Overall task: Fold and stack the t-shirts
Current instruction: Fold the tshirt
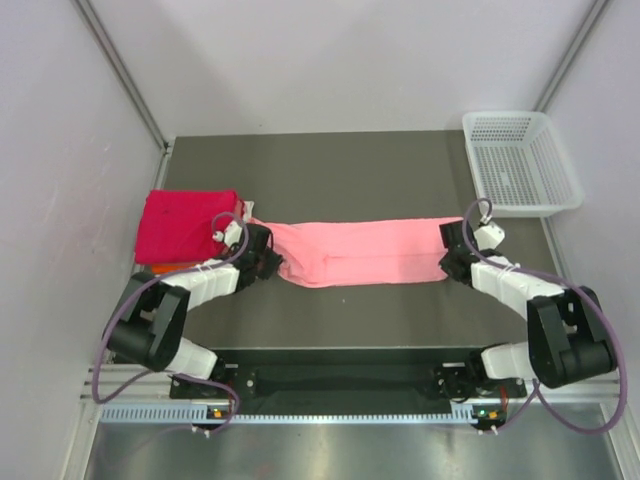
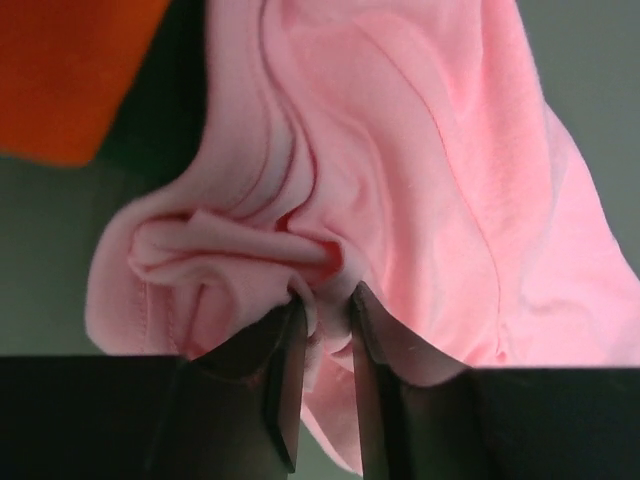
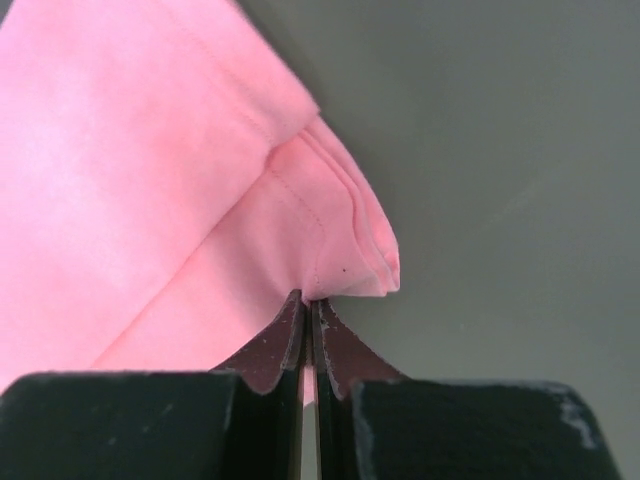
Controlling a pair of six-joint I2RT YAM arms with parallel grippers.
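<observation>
Pink t-shirt (image 1: pixel 365 252) lies mid-bench (image 1: pixel 350 170) as a long band, axis 9-to-3 o'clock, one arm at ea. end. Folded red t-shirt (image 1: pixel 190 225) sits just past its 9 o'clock end, so the left arm's nearer it. Left gripper (image 2: pixel 325 310) is narrow w/ bunched cloth btwn jaws; right gripper (image 3: pixel 308 305) is pinched tight on the 3 o'clock corner.
</observation>
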